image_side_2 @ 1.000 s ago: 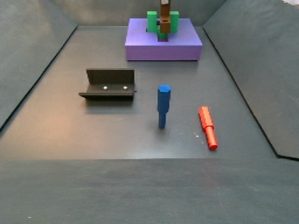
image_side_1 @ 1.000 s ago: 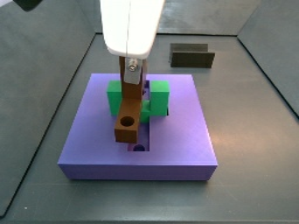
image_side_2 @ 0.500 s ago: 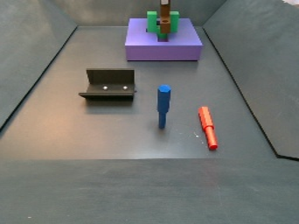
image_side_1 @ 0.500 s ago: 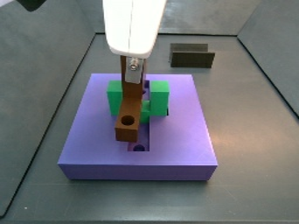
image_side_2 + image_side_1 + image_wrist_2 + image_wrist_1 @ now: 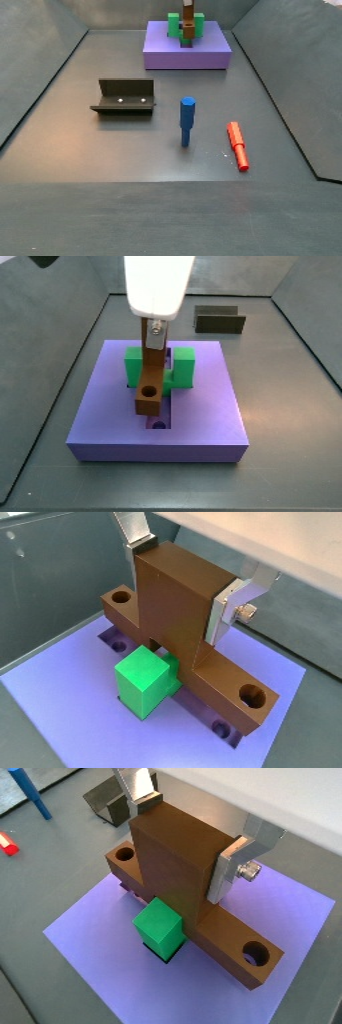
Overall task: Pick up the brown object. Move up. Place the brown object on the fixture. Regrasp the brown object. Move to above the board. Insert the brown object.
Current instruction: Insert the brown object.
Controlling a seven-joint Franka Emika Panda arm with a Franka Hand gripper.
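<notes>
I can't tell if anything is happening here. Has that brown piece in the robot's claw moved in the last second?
Yes, slightly. In a side view the brown object, held by the gripper, has shifted a little sideways over the board, beside the green block.

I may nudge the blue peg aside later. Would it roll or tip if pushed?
The blue peg stands upright on the floor, tall and narrow, so a push would likely tip it. Its thick upper part looks six-sided, but once down it could roll, perhaps toward the red peg. The gripper is over the board.
</notes>
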